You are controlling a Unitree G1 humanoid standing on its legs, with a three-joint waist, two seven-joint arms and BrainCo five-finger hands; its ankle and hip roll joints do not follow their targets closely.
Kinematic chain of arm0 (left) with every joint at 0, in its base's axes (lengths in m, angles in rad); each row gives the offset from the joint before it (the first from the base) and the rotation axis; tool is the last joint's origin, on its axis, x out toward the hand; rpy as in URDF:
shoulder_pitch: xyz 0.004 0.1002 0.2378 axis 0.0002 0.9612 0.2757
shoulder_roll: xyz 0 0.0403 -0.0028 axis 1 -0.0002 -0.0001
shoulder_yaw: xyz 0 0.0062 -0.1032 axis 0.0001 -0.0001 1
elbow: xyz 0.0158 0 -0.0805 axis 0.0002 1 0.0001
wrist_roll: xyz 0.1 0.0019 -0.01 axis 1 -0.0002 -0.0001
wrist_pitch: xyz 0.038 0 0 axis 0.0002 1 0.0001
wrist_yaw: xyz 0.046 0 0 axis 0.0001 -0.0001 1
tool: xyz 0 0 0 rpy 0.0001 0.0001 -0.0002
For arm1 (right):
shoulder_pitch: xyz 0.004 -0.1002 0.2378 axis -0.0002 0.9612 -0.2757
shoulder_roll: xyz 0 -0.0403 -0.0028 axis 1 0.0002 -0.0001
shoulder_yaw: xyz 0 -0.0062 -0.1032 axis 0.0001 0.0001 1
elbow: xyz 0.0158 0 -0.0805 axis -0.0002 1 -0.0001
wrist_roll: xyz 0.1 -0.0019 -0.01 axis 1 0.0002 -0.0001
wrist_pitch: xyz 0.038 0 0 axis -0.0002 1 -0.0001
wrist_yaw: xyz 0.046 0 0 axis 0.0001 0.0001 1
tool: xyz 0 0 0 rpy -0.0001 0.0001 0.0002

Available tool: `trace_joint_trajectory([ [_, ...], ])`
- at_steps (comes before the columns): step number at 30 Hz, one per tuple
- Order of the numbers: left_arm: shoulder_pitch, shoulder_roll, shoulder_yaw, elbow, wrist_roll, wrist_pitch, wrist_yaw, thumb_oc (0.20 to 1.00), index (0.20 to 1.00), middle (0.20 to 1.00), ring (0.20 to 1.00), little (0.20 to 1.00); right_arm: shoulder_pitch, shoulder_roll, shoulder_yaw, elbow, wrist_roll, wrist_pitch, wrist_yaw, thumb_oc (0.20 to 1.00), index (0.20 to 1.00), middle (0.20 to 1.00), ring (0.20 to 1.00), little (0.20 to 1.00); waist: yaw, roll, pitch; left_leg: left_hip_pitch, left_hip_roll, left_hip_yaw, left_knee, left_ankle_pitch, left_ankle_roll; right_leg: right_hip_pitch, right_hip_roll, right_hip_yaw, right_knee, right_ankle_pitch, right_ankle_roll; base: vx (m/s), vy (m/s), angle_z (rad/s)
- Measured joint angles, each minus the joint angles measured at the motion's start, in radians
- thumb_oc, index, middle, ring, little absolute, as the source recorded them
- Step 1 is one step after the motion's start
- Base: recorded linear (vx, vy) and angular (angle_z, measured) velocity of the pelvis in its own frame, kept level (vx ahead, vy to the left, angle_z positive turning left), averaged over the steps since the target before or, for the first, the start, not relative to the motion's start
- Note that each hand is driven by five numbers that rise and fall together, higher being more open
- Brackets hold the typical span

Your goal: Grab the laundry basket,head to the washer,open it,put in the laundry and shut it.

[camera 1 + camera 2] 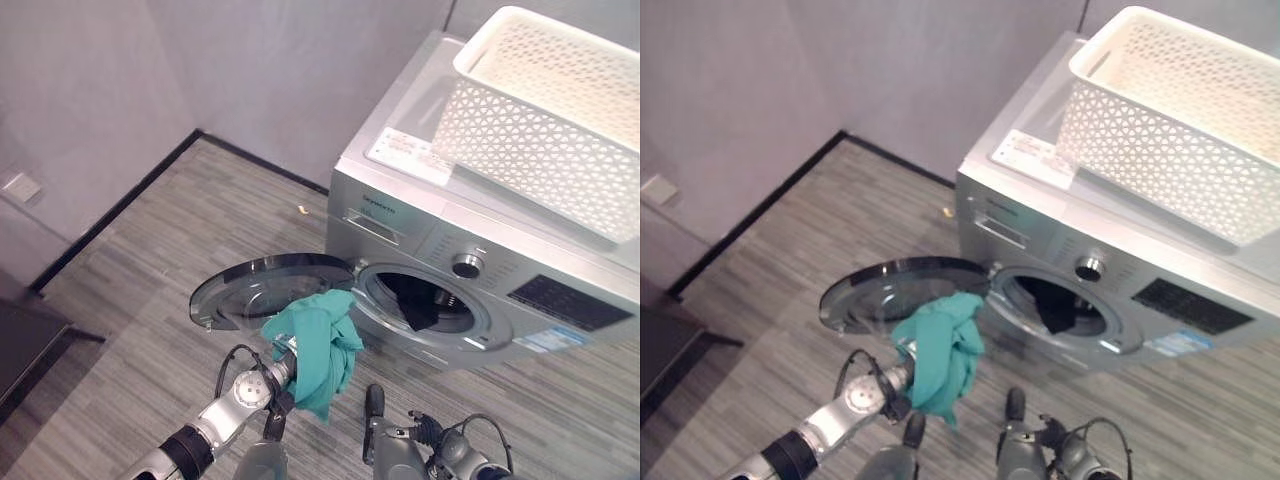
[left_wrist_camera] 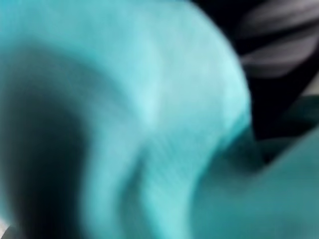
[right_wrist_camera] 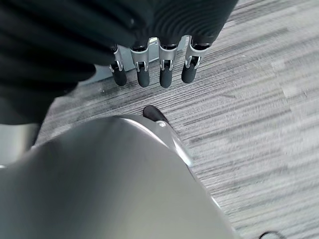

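Loading step: the left robot hand (image 1: 284,362) clutches a bunched teal cloth garment (image 1: 318,345) beside the silver front-loading washer's (image 1: 480,250) open round door (image 1: 262,290) (dark laundry already inside). Next, push it rightward into the drum. The right robot hand (image 3: 149,69) hangs slack, and the white perforated plastic basket (image 1: 545,110) sits atop the washer.

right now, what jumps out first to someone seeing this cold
The teal cloth bunched in the left hand, hanging just in front of the silver washer and its swung-open round door. Next, the white lattice laundry basket on top of the washer, and dark laundry already in the drum.
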Motion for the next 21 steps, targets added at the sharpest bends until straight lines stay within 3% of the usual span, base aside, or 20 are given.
trace_joint_trajectory([
  [3,-0.004,-0.065,-0.010,-0.003,0.000,-0.003,-0.008,0.200,0.200,0.200,0.200,0.200,0.019,-0.009,-0.007,0.007,-0.008,0.000,-0.002,1.000,1.000,1.000,1.000,1.000,-0.020,0.029,-0.004,0.056,0.017,-0.005,-0.054,0.011,-0.016,0.082,0.010,-0.041,-0.058,0.006,-0.002,0.12,-0.072,0.28],
  [4,-0.012,-0.081,-0.010,-0.002,0.001,-0.008,-0.014,0.200,0.200,0.200,0.200,0.200,0.021,-0.011,-0.006,0.012,-0.018,0.001,-0.001,1.000,1.000,1.000,1.000,1.000,-0.019,0.033,-0.007,0.067,0.017,-0.007,-0.073,0.017,-0.039,0.098,0.012,-0.046,-0.087,0.015,0.009,0.14,-0.146,0.11],
  [7,-0.016,-0.077,-0.008,0.000,0.001,-0.009,-0.020,0.200,0.200,0.200,0.200,0.200,0.021,0.003,-0.008,0.034,-0.023,0.001,-0.001,1.000,1.000,1.000,1.000,1.000,-0.017,0.015,-0.010,0.070,0.006,-0.011,-0.101,0.028,-0.051,0.115,-0.005,-0.047,-0.148,0.047,0.020,0.07,-0.097,0.05],
  [12,-0.032,-0.041,-0.012,0.001,-0.001,-0.007,-0.019,0.200,0.200,0.200,0.200,0.200,0.026,0.006,-0.002,0.046,-0.048,0.002,0.000,1.000,1.000,1.000,1.000,1.000,-0.020,0.004,-0.016,0.047,-0.002,-0.033,-0.110,0.029,-0.049,0.108,-0.015,-0.067,-0.162,0.051,0.025,-0.03,-0.083,0.12],
  [16,-0.119,-0.080,-0.064,0.064,-0.002,-0.003,0.006,0.200,0.200,0.200,0.200,0.200,-0.008,0.004,0.078,0.087,-0.142,0.018,0.003,1.000,1.000,1.000,1.000,1.000,-0.018,-0.011,-0.007,-0.019,-0.002,-0.037,-0.089,0.031,-0.051,0.044,-0.014,-0.073,-0.136,0.048,0.023,-0.08,-0.080,0.08],
  [21,-0.280,-0.131,-0.128,0.134,-0.002,-0.002,0.050,0.200,0.200,0.200,0.200,0.200,-0.041,0.011,0.076,0.112,-0.158,0.032,0.003,1.000,1.000,1.000,1.000,1.000,-0.050,-0.067,0.074,-0.071,-0.002,-0.026,-0.086,0.037,-0.060,-0.029,-0.009,-0.056,-0.113,0.051,0.018,-0.05,-0.065,-0.10],
])
